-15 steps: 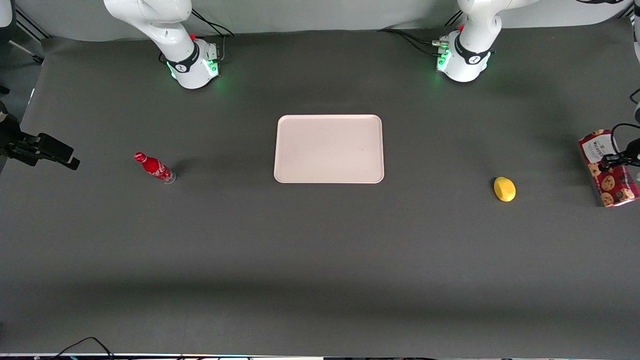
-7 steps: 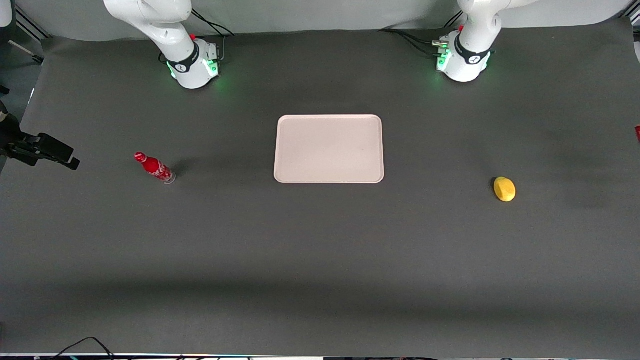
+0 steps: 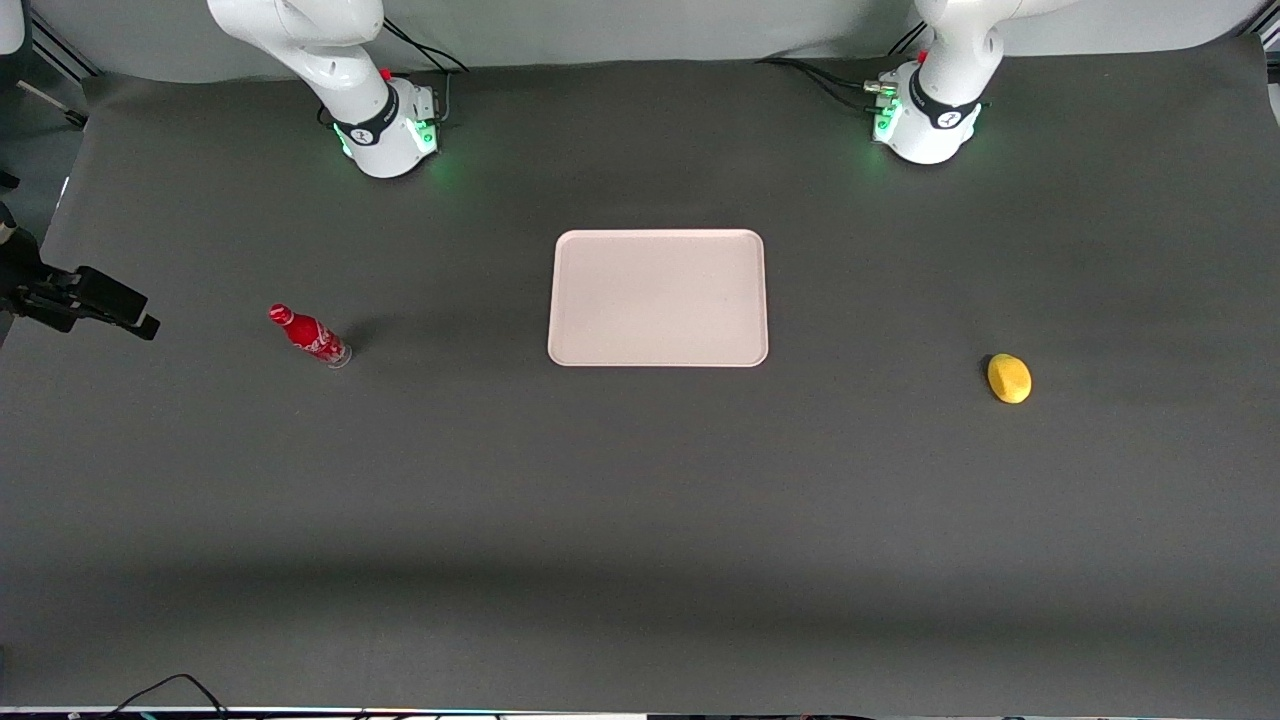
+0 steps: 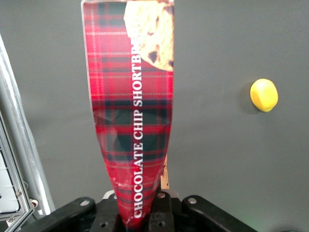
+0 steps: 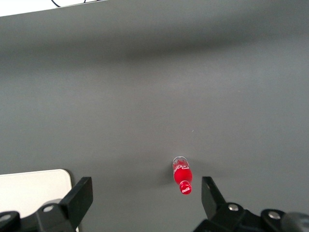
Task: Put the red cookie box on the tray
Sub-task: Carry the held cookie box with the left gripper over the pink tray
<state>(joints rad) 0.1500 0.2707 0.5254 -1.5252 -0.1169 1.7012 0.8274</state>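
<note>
Tartan-printed red cookie box (image 4: 133, 111), lettered "CHOCOLATE CHIP SHORTBREAD", stands out from the left gripper (image 4: 141, 215), its fingers closed on the carton's end, held above the table (image 4: 222, 159) near the lemon (image 4: 263, 94). A second ago the box showed at the front view's edge; now it is gone from there. The tray (image 3: 658, 298) is bare; the Coca-Cola bottle (image 3: 309, 336) has not moved.

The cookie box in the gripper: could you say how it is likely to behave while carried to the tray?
The cookie box is a slim carton, so probably light. The gripper is shut on one end, and the long free length may sway. Its surface looks dented near the grip, suggesting thin card that could crush. The tray is flat, so it should lie steady there.
</note>
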